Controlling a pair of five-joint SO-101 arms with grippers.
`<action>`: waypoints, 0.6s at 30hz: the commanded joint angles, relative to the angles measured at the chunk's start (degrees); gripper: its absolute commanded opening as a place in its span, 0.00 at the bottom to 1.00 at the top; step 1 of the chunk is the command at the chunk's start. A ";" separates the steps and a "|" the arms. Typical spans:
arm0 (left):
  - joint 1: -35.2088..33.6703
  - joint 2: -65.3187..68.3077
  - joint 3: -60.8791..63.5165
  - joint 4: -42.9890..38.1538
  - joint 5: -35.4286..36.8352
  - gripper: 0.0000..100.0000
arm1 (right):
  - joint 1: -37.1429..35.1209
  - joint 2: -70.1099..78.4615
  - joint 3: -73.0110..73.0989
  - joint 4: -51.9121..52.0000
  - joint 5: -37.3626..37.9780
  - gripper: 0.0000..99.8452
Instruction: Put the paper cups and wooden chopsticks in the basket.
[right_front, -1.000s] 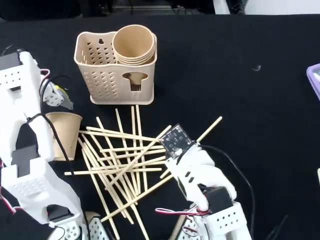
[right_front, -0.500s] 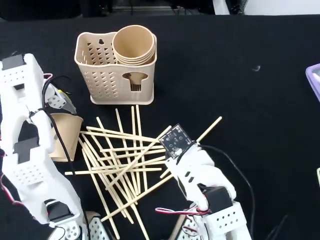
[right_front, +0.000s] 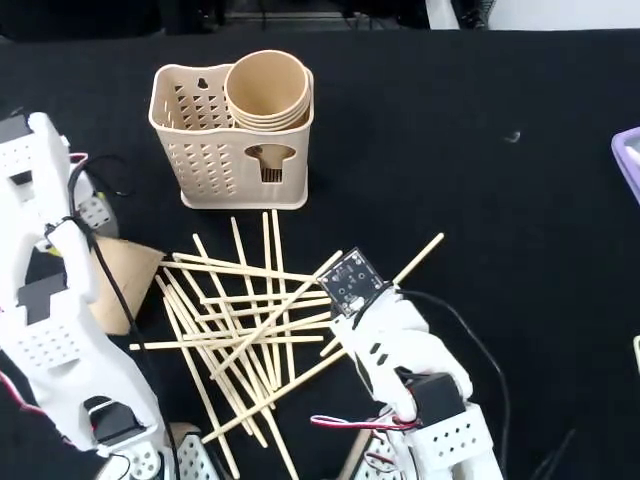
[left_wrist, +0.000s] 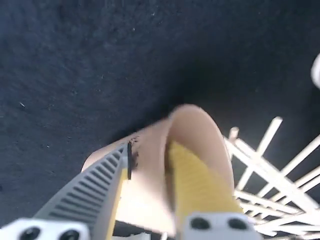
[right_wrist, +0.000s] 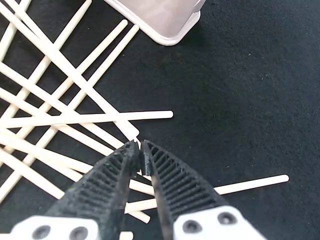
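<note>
A: Over on the left, clamped or slack?

B: Slack, still closing. Straddling the wall of a paper cup (left_wrist: 200, 140) with the left gripper (left_wrist: 150, 150), between the ribbed grey finger outside and the yellow one inside, not yet pinching it.

A: Pointing which way?

B: Tilted off upright, going by the high view. Wide mouth toward the basket (right_front: 215, 165), narrow base toward the near edge, so a long axis roughly far-to-near, leaning a little toward the chopsticks (right_front: 245, 320). Sitting at the left edge of that pile, just beside the nearest sticks. Cannot tell whether resting on the table (right_front: 480, 250) or lifted off it.

A: And on the right?

B: Closed almost tip to tip on the right gripper (right_wrist: 139, 145), low over the pile, right at the end of one stick. Cannot tell whether nipping that stick or merely touching it.

A: Lie of the chopsticks?

B: Scattered flat on the black table, just in front of the basket. Mostly lying far-to-near, fanning out from the basket's front. A few lying crosswise over those. One long diagonal too, running from near-left to far-right and passing under the right arm (right_front: 400, 350).

A: Inside the basket?

B: Holding a stack of cups (right_front: 267, 88), nested mouth-up in its right half. Standing upright toward the far left of the table.
</note>
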 joint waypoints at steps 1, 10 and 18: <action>-1.98 -3.08 1.19 0.70 -4.84 0.08 | 0.79 -0.75 -0.13 -1.76 0.00 0.01; -9.01 -8.18 -0.57 0.70 -15.21 0.03 | 0.79 -0.75 -0.13 -1.76 0.00 0.01; -14.29 -20.22 -0.40 0.18 -24.97 0.03 | 0.70 -0.75 -0.13 -1.76 0.00 0.01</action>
